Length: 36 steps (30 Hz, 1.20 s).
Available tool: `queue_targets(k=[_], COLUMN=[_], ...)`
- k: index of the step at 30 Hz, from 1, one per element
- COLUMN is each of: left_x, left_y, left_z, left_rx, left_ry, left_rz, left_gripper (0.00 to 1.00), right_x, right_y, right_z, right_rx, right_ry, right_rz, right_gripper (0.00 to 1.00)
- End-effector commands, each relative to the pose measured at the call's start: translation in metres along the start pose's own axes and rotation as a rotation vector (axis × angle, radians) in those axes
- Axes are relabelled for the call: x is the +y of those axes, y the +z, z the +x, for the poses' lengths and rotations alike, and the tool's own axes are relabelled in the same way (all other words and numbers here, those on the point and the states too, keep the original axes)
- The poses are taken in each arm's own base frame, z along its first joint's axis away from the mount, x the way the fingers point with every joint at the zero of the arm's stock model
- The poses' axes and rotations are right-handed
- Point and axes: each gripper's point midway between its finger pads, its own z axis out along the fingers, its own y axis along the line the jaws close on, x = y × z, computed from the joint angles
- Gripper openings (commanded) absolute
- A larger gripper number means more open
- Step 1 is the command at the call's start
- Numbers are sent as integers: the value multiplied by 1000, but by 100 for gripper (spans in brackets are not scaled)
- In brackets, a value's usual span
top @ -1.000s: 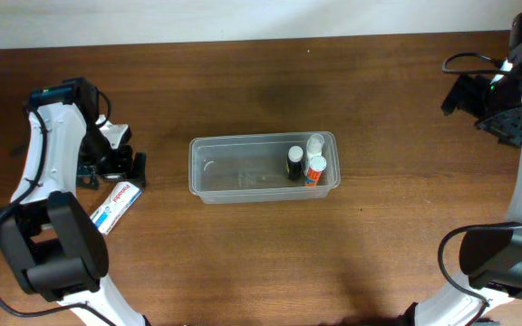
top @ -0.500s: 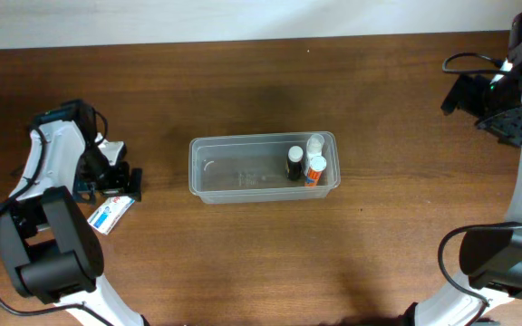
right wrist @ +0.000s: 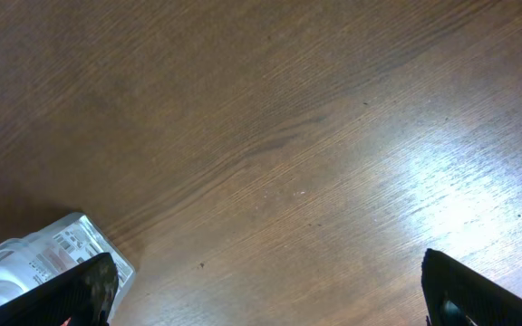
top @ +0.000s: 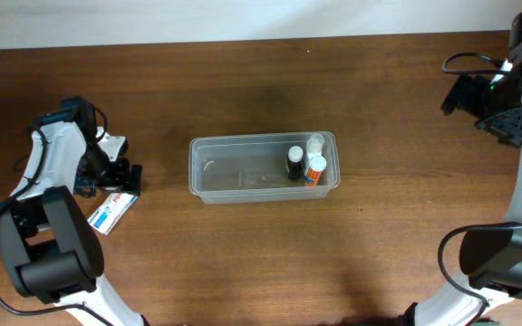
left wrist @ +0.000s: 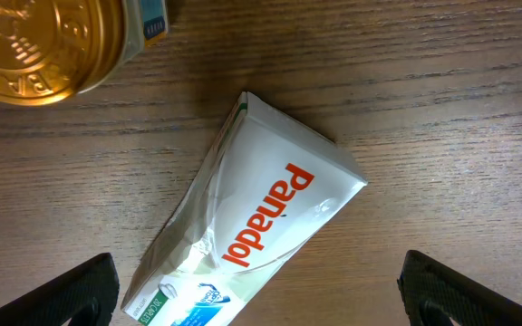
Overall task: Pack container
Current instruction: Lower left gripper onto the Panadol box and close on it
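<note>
The container point(top: 234, 177), a clear shallow tub, sits mid-table. At its right end stand a black bottle point(top: 294, 163), a white-capped bottle point(top: 315, 143) and an orange-labelled bottle point(top: 314, 170). A white Panadol box point(top: 113, 210) lies flat at the left, dented, and fills the left wrist view point(left wrist: 252, 226). My left gripper point(top: 107, 181) hovers over the box's far end, open and empty, its fingertips point(left wrist: 261, 294) either side of the box. My right gripper point(top: 498, 113) is open and empty at the far right back, over bare wood point(right wrist: 270, 294).
A gold-lidded tin point(left wrist: 34, 45) with a blue label edge sits just beyond the box in the left wrist view; the arm hides it in the overhead view. A corner of the container point(right wrist: 53, 254) shows at the lower left of the right wrist view.
My left gripper has come down towards the Panadol box, covering more of it. The box lies where it was. The right arm has not moved.
</note>
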Motion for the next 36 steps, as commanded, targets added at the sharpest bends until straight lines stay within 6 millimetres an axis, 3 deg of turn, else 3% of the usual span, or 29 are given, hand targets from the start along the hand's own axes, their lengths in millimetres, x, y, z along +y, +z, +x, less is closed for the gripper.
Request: queue_targets(k=[1, 8, 16, 24, 30, 36], left_x=[0, -2, -2, -8, -13, -26], left_y=[11, 28, 32, 47, 48, 47], left_z=[5, 12, 11, 25, 17, 6], left_rx=[35, 46, 39, 73, 39, -9], left_ry=[21, 21, 20, 20, -50, -75], left_rz=[8, 7, 9, 25, 56, 136], left_gripper=[99, 99, 99, 99, 89, 65], right_x=[-1, -1, -1, -1, -1, -1], right_y=[-10, -10, -10, -10, -10, -10], right_z=[-2, -2, -2, -2, -2, -2], right_rx=[-31, -31, -31, -31, -31, -31], right_ry=[13, 13, 13, 13, 13, 12], right_rz=[-1, -1, -1, -1, -1, -1], right_gripper=[98, 98, 98, 98, 98, 98])
